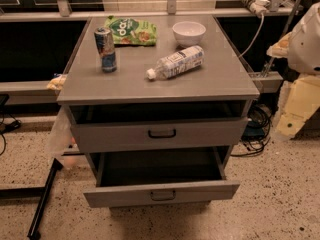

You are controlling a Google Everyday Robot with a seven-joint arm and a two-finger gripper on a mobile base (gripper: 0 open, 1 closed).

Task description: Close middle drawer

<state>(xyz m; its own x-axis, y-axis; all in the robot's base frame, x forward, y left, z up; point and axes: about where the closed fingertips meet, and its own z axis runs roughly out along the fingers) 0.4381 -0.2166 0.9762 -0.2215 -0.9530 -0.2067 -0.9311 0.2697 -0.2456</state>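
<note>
The middle drawer [161,194] is the wide grey one with a low flat front and a small dark loop handle [163,195]. It is pulled far out of the grey cabinet [160,84], and its inside looks empty. Above it, the taller-fronted drawer [160,134] with a bigger black handle [162,133] stands slightly out. The smallest drawer is hidden below. My right gripper is open; its white rounded shape [306,41] shows at the right edge.
On the cabinet top are a can [105,49], a green snack bag [131,30], a white bowl [189,32] and a plastic bottle lying on its side [176,62]. A black pole [42,201] leans at the lower left. Cables [257,129] lie at the right.
</note>
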